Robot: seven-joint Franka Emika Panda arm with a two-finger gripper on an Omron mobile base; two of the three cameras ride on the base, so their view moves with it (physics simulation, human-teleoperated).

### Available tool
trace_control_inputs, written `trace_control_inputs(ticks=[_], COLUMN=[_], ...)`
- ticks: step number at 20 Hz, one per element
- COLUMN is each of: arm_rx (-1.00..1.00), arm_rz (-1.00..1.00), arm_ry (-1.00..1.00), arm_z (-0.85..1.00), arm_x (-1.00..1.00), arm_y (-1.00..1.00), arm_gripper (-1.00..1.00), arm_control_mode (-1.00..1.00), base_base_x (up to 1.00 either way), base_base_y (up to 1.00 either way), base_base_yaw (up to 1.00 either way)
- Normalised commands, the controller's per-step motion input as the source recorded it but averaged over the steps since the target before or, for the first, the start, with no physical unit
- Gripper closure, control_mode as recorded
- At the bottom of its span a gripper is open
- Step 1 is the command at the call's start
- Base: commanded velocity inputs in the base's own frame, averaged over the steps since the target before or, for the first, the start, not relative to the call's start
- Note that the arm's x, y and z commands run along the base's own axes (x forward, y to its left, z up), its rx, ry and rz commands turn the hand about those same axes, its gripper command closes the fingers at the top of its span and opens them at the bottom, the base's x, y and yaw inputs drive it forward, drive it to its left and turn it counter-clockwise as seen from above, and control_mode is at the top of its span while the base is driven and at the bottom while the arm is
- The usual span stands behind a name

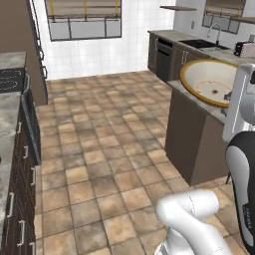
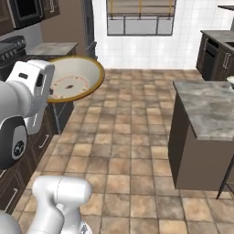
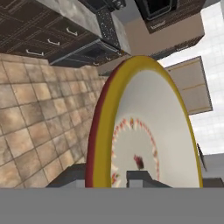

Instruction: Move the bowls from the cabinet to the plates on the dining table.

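My gripper [image 3: 107, 177] is shut on the rim of a shallow tan bowl [image 3: 148, 127] with a yellow-brown rim and a reddish pattern inside. The bowl [image 1: 211, 82] hangs tilted in the air beside the white hand, over the open floor in front of me. From the other side the bowl [image 2: 73, 84] shows in front of the left counter. The dining table [image 2: 208, 109] has a grey mottled stone top on a dark base. A pale dish edge [image 2: 231, 80] peeks in at its far right; I cannot tell whether it is a plate. A dark cabinet door [image 2: 49, 5] sits at the upper left.
A stove [image 1: 11, 79] and low drawer units [image 1: 20, 199] line the left wall. A sink counter [image 1: 204, 44] runs along the back right. Brown tiled floor [image 1: 104, 149] lies open between the units and the table. A stool leg [image 2: 226, 180] stands by the table.
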Motion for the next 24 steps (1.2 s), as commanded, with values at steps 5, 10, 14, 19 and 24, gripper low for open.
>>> trace_control_inputs(ticks=[5,10,14,19,24], arm_rx=[0.0,0.0,0.0,0.0,0.0], arm_rz=[0.0,0.0,0.0,0.0,0.0], arm_ry=[0.0,0.0,0.0,0.0,0.0], arm_z=[0.0,0.0,0.0,0.0,0.0], arm_x=[0.0,0.0,0.0,0.0,0.0], arm_y=[0.0,0.0,0.0,0.0,0.0], arm_gripper=[1.0,1.0,1.0,1.0,1.0], arm_control_mode=[1.0,1.0,1.0,1.0,1.0], base_base_x=[0.8,0.8,0.77,0.72,0.72], base_base_y=[0.38,0.4,0.39,0.39,0.42], base_base_yaw=[-0.21,-0.21,-0.23,-0.26,-0.26])
